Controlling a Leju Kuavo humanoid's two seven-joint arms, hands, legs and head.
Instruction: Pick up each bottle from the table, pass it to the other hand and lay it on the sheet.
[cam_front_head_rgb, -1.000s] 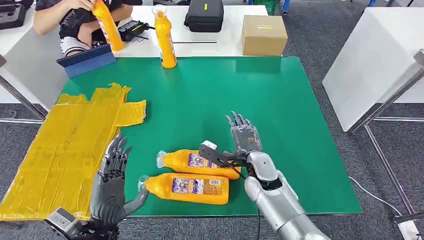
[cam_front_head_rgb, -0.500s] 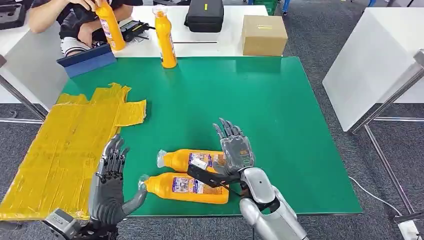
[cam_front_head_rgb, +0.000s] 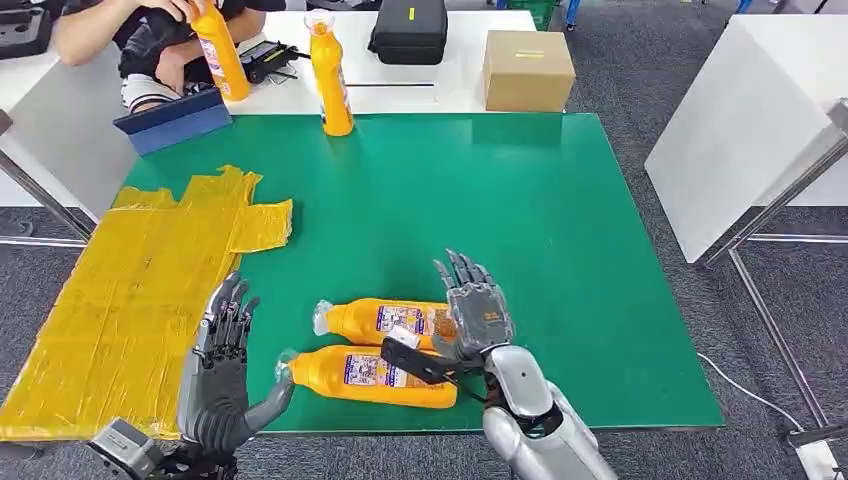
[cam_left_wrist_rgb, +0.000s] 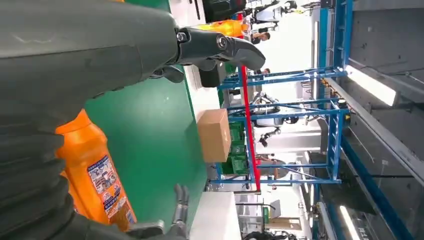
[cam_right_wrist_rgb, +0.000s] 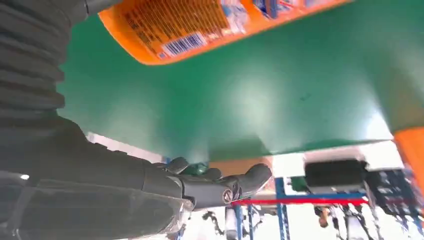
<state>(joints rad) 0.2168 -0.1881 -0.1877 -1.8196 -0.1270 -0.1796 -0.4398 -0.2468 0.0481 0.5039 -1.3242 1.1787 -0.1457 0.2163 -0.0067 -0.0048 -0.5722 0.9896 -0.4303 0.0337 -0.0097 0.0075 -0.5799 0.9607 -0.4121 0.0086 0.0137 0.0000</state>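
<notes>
From the head view, two orange bottles lie on their sides on the green table (cam_front_head_rgb: 560, 200), near its front edge. The far bottle (cam_front_head_rgb: 385, 320) has the right hand (cam_front_head_rgb: 472, 310) over its base end, fingers spread and gripping nothing. The near bottle (cam_front_head_rgb: 370, 373) lies just beside the left hand (cam_front_head_rgb: 222, 375), which is open, the thumb close to the cap. The yellow sheet (cam_front_head_rgb: 130, 290) lies at the left. A third bottle (cam_front_head_rgb: 330, 75) stands upright at the far edge; a person (cam_front_head_rgb: 150, 40) holds another. What is inside the bottles I cannot tell.

In the left wrist view, an orange bottle (cam_left_wrist_rgb: 97, 170) lies on the green surface, a cardboard box (cam_left_wrist_rgb: 214, 135) beyond.

In the right wrist view, a labelled orange bottle (cam_right_wrist_rgb: 200, 25) lies just beside the open hand.
</notes>
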